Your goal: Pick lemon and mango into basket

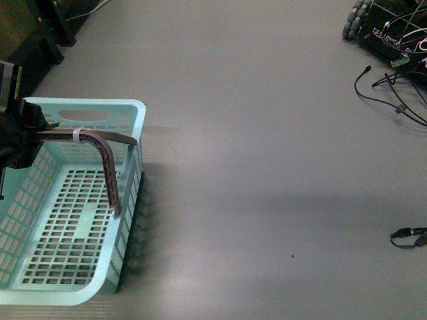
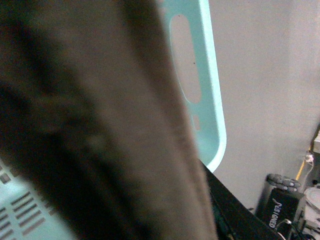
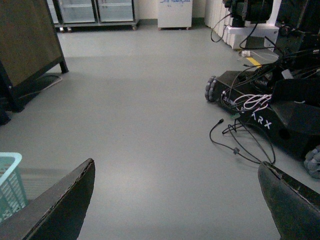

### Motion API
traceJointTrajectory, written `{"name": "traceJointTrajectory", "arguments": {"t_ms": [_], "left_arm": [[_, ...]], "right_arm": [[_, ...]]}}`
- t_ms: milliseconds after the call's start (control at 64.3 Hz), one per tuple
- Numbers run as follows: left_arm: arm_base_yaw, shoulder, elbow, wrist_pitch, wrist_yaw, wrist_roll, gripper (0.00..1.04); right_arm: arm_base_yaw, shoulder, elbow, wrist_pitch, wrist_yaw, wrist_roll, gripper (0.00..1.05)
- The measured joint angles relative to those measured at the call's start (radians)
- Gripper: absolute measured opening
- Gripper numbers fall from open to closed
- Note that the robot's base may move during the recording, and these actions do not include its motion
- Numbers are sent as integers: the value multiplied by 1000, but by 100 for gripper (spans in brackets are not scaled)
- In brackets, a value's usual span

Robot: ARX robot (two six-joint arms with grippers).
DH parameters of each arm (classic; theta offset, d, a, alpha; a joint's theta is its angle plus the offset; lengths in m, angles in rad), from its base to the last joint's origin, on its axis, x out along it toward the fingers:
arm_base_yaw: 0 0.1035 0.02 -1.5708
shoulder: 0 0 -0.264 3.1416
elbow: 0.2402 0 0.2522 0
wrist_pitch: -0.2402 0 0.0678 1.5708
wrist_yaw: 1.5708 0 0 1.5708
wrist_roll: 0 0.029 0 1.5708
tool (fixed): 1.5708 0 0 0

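The light aqua plastic basket with slotted walls (image 1: 100, 102) sits on the smooth grey floor (image 1: 267, 167) at the near left of the front view, and its floor is bare. Neither the lemon nor the mango shows in any view.

The left hand (image 1: 23, 133) appears clamped on a loose brown curved strip. The strip reaches across the basket's far end. In the left wrist view the strip (image 2: 100, 125) is a blur filling most of the picture, with the basket's rim (image 2: 212, 100) beside it.

The right hand (image 3: 176, 165) is out of the front view. Its fingers (image 3: 65, 205) are spread wide with nothing between them, ready to pick.

There is broad open floor to the basket's right. The only obstacles there are loose black cables (image 1: 393, 100) and a black wheeled robot base (image 3: 280, 115) towards the far right, well apart from the basket. The strip narrows the basket's mouth, so fruit would best go in at the near end.
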Motion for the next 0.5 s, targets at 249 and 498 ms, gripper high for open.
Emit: {"name": "traceJointTrajectory", "arguments": {"t_ms": [249, 498], "left_arm": [[44, -137, -126, -16, 55, 43, 5], [186, -622, -323, -223, 190, -25, 5]], "right_arm": [[0, 0, 0, 0, 0, 0, 96], [0, 0, 0, 0, 0, 0, 96]]}}
